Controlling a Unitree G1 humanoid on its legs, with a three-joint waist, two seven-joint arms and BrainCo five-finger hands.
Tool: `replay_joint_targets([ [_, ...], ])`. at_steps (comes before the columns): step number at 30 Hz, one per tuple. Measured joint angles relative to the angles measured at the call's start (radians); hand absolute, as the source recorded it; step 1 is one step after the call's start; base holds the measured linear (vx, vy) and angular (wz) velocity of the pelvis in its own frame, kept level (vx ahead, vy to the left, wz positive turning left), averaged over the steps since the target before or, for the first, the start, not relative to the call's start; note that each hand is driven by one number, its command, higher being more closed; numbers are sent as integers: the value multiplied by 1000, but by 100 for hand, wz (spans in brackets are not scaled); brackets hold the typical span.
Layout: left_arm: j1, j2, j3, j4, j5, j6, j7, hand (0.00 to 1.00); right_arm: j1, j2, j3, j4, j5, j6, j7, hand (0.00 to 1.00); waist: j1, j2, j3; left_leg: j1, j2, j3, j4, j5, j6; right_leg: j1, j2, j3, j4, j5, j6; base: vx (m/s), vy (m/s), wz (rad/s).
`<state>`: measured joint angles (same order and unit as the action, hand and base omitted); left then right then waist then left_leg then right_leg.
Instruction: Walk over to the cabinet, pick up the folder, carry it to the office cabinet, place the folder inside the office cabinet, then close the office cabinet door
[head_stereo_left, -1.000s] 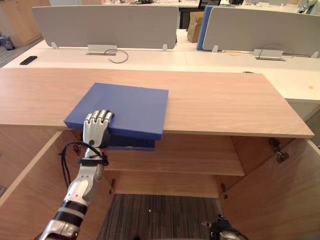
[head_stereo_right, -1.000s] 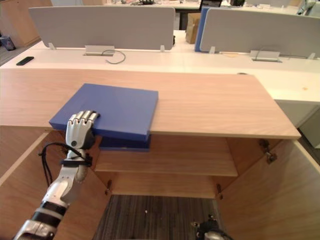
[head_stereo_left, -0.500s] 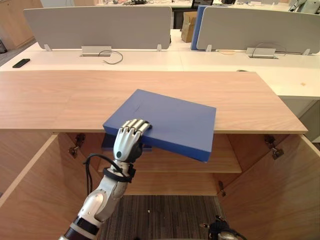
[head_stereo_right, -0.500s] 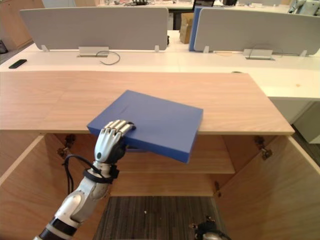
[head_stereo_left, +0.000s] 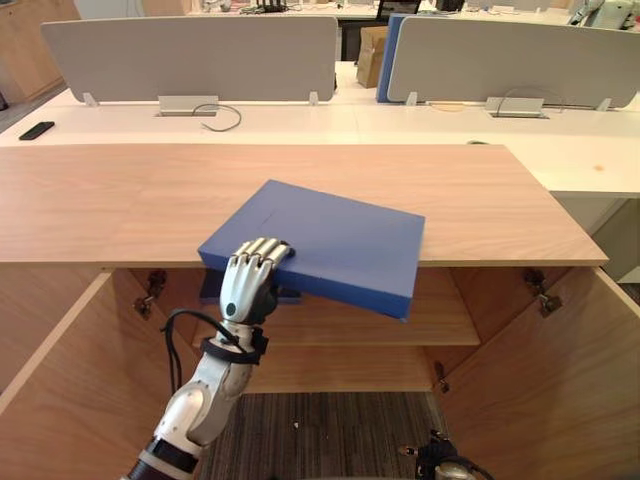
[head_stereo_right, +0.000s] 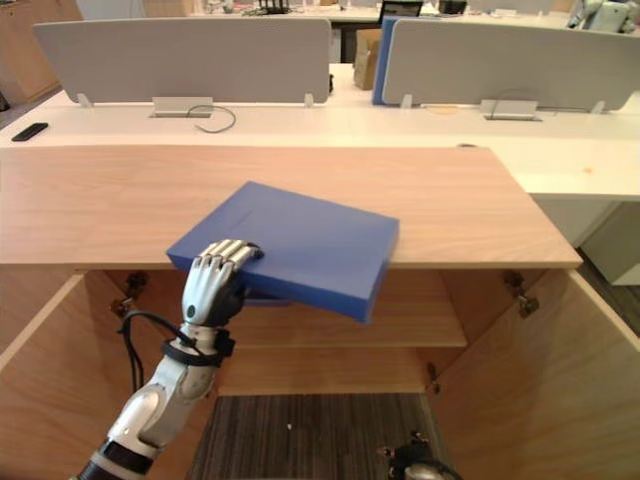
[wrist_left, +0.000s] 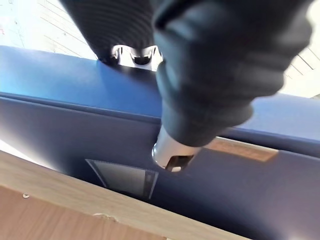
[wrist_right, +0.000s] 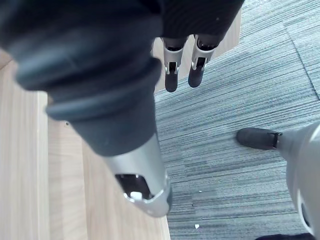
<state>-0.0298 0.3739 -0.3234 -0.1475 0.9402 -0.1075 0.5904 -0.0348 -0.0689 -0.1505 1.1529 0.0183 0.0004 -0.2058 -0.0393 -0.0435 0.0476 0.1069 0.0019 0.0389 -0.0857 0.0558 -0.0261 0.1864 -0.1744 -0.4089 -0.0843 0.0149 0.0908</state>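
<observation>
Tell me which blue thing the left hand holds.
The flat folder overhanging the cabinet top: the left hand curls its fingers over its near corner. The upright one stands far back beside a box.

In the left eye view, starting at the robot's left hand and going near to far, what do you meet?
left hand, curled on the folder's near corner → blue folder → wooden cabinet top → white desk → grey divider screen
</observation>
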Motion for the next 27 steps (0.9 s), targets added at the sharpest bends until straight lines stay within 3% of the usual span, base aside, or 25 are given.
replay_joint_targets([
  [6, 7, -51, 8, -49, -49, 6, -9, 100, -2, 0, 0, 23, 0, -2, 0, 0, 0, -3, -2, -6, 4, 2, 0, 0, 0, -8, 2, 3, 2, 0, 0, -5, 0, -1],
  [9, 23, -112, 6, -162, -152, 1, -10, 100, 9, 8, -2, 60, -1, 1, -1, 0, 8, -6, -6, -20, 4, 3, 1, 0, 0, -18, 1, 5, 7, 0, 1, 0, 0, 0],
  [15, 23, -192, 12, -232, -319, 0, -7, 100, 23, 20, -7, 80, 0, 4, -1, 0, 13, -5, -19, -18, 6, 7, 9, -3, 1, -26, -2, 27, 31, -1, 1, -27, 14, -2],
  [27, 49, -255, 99, -246, -404, 2, 12, 100, 47, 34, -23, 79, 0, 4, -1, 0, 27, -4, -58, -19, 13, 7, 1, 9, -2, -43, 0, 36, 57, -14, 10, -36, 4, -1],
])
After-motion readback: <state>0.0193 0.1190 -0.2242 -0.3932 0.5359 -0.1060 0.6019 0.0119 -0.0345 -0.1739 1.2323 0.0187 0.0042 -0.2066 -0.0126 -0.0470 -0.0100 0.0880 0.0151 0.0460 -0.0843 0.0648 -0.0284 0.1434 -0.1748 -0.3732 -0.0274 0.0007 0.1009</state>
